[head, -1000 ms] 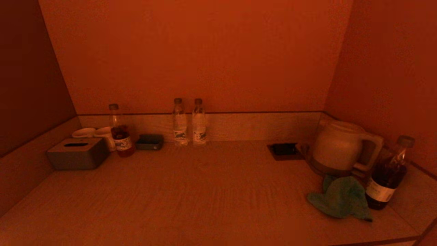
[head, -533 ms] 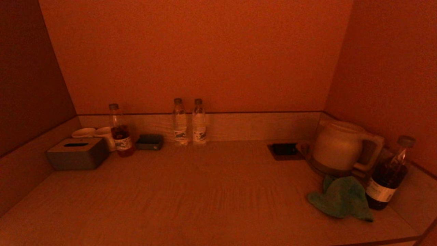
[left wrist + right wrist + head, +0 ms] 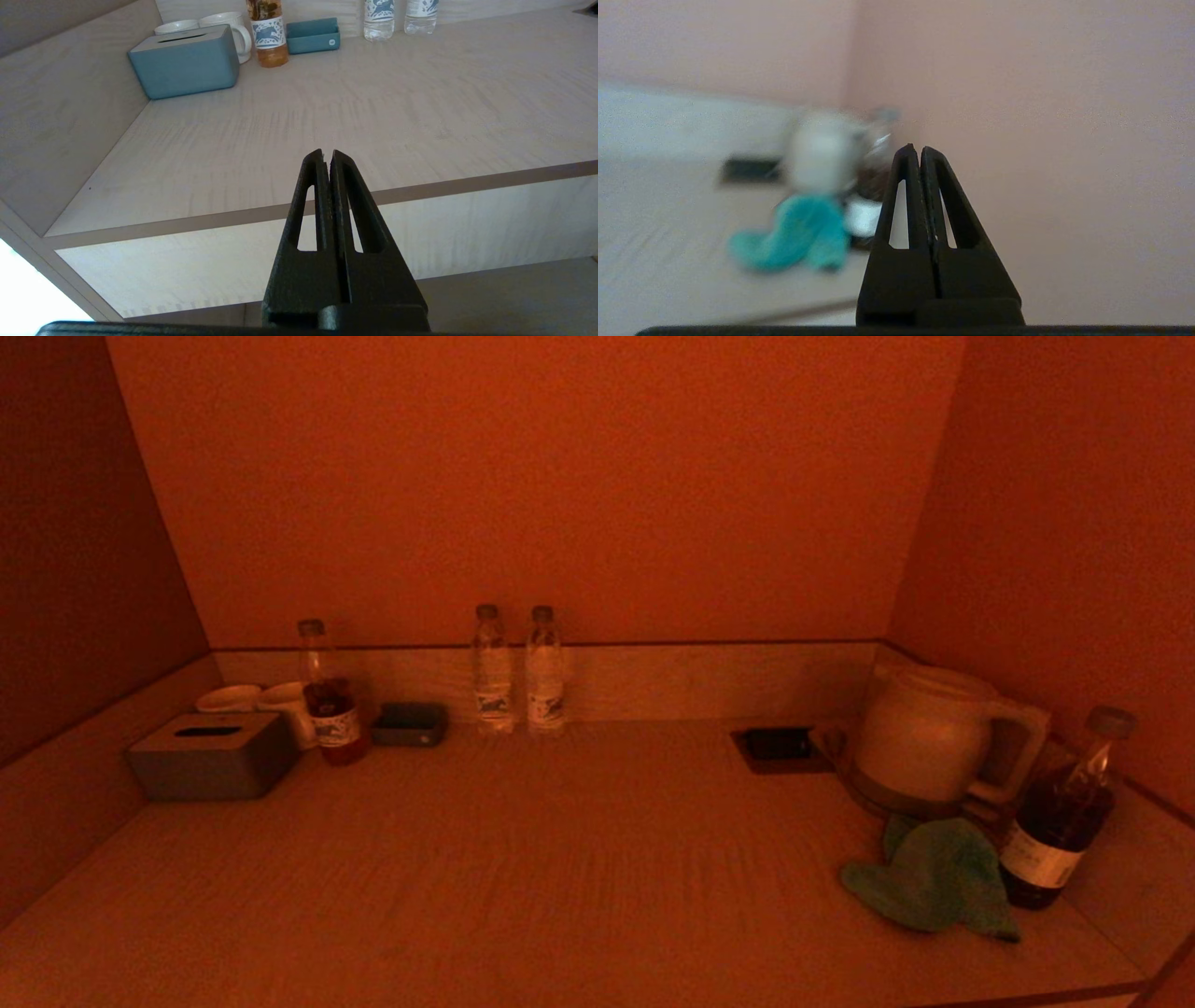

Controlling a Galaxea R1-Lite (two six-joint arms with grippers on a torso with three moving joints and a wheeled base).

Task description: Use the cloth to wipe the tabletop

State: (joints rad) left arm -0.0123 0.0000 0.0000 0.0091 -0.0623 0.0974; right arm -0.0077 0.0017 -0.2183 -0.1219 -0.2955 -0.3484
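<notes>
A teal cloth (image 3: 934,885) lies crumpled on the wooden tabletop (image 3: 560,859) at the front right, in front of the kettle and left of a dark bottle. It also shows in the right wrist view (image 3: 794,235). Neither gripper shows in the head view. My right gripper (image 3: 920,148) is shut and empty, held off the table's front right, short of the cloth. My left gripper (image 3: 327,153) is shut and empty, in front of and below the table's front edge (image 3: 233,219) on the left side.
A white kettle (image 3: 924,733) and a dark bottle (image 3: 1060,821) stand at the right, by a dark inset socket (image 3: 777,747). Two water bottles (image 3: 518,672) stand at the back wall. A tissue box (image 3: 210,756), cups (image 3: 257,702), a tea bottle (image 3: 329,700) and a small tray (image 3: 409,723) fill the left back corner.
</notes>
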